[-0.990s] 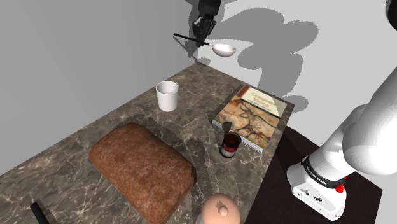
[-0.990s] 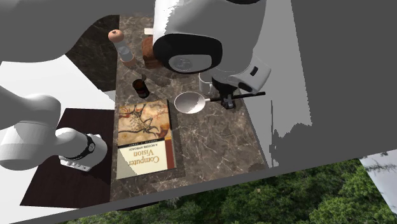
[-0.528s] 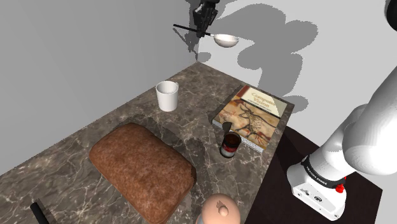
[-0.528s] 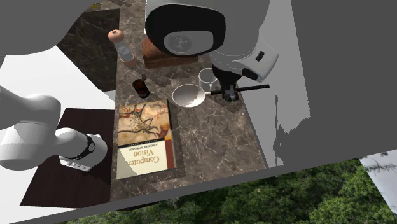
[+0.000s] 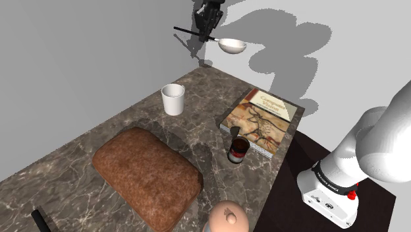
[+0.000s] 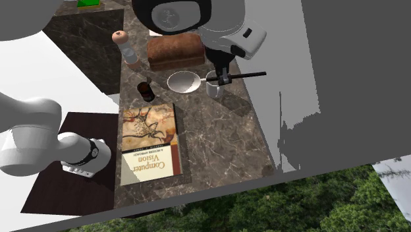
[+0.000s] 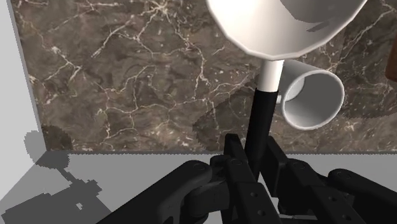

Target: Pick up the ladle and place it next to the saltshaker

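- Dark marble countertop (image 5: 125,125) meets a plain grey wall.
- White-bowled, black-handled ladle (image 5: 227,45) hangs level in the air above the counter's far end, over the white mug (image 7: 312,98).
- Gripper (image 7: 253,151) fingers clamp the handle.
- Saltshaker (image 5: 227,217) stands well apart, near the brown loaf (image 5: 146,173).

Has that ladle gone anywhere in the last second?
Yes. In the second exterior view the ladle, clasped by the end effector, has drifted away from the book toward the brown loaf.
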